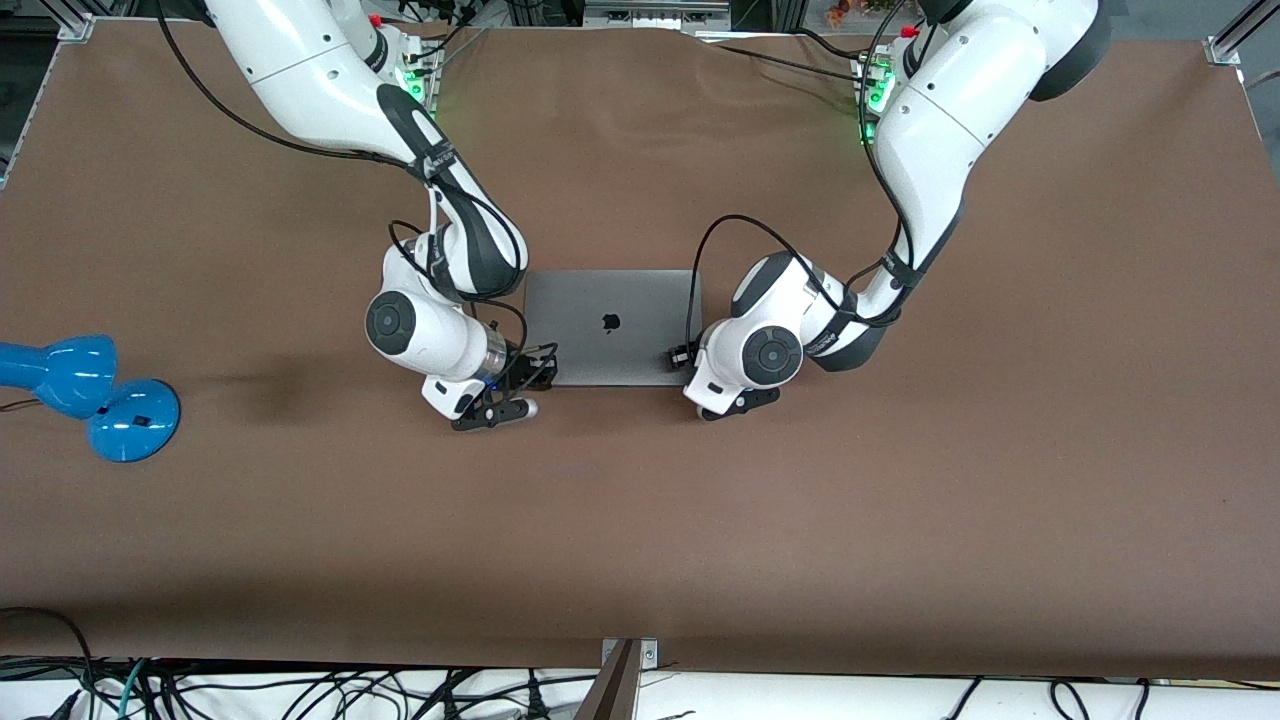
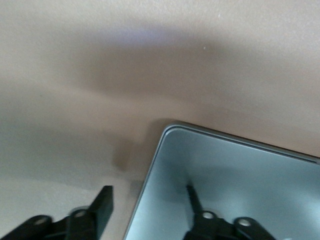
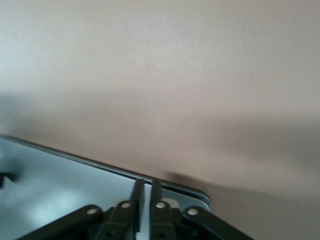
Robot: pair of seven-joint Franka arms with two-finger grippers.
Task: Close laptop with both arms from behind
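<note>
The space-grey laptop lies at mid-table with its lid down flat and the dark apple logo facing up. My right gripper is shut and empty at the lid's corner nearest the front camera, toward the right arm's end. In the right wrist view my right gripper has its fingers pressed close together over that corner of the lid. My left gripper is open at the matching corner toward the left arm's end. In the left wrist view my left gripper has one finger over the lid and one over the table.
A blue desk lamp lies near the table's edge at the right arm's end. Brown table stretches from the laptop toward the front camera. Loose cables hang below the table's near edge.
</note>
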